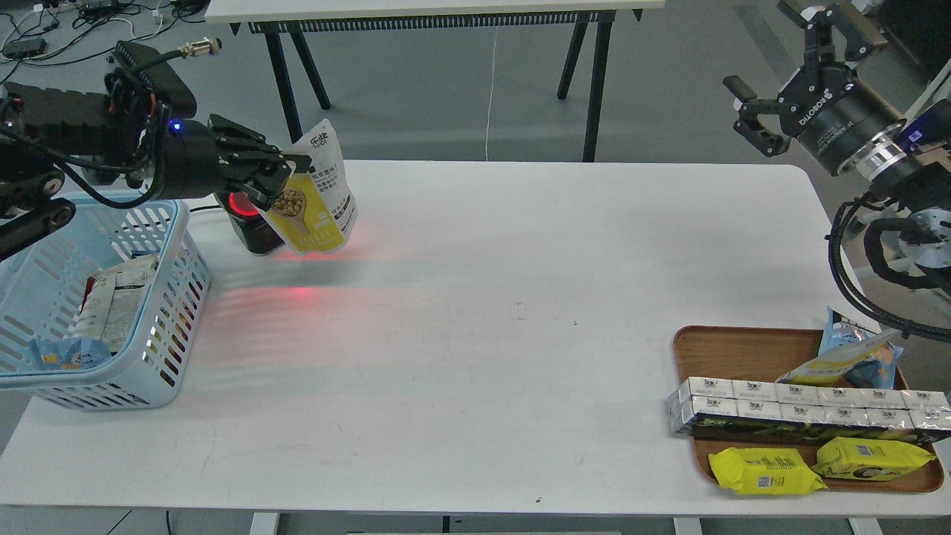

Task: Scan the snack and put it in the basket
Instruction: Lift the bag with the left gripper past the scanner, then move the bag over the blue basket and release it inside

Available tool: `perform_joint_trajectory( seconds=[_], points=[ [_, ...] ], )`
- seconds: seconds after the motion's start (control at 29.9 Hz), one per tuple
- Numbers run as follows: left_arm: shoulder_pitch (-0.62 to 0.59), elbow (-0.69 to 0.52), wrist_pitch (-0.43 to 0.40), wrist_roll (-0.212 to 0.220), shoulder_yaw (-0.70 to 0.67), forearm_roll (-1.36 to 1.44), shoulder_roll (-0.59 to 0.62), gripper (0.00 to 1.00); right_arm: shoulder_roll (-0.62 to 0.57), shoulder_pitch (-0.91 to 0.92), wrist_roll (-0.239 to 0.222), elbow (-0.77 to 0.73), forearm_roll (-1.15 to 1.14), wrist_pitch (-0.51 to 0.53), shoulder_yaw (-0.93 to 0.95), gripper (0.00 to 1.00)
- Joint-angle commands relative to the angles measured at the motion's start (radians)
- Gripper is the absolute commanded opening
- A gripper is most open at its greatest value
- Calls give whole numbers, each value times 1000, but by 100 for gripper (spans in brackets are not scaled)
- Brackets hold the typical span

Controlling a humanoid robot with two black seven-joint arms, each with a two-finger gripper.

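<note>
yellow snack (316, 200) pinched in left gripper (286, 178) hides most of the scanner (249, 223) (glowing red).

The basket (160, 312) sits at the counter's (475, 334) left edge, the scanner (249, 223) just behind-right of it, apparently behind the snack (316, 200); the tray (735, 349) lies far right.

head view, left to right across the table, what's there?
basket → left pincer holding snack over scanner → bare table → wooden tray of packets; right pincer raised above it.
</note>
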Motion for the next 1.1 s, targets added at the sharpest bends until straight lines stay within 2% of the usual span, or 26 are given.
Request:
perform_joint_trajectory(
  seconds=[0.0,0.2,0.43,0.57,0.77,1.07],
  points=[
    [3,0,-16,0,-2,0,2,0,1,0,0,1,0,0,0,99],
    [-8,-4,-65,0,-14,0,36,0,-2,-1,0,-1,0,0,1,99],
    [-124,-56,-141,0,-17,0,215,0,4,-1,0,-2,0,0,1,99],
    [-152,-84,-190,0,-17,2,316,0,6,-1,0,-4,-2,0,3,99],
    [-161,-110,-317,0,-17,18,405,1,6,-1,0,-5,-2,0,10,99],
    [-160,-144,-321,0,-14,63,476,1,4,-1,0,-7,-2,0,12,99]
  ],
)
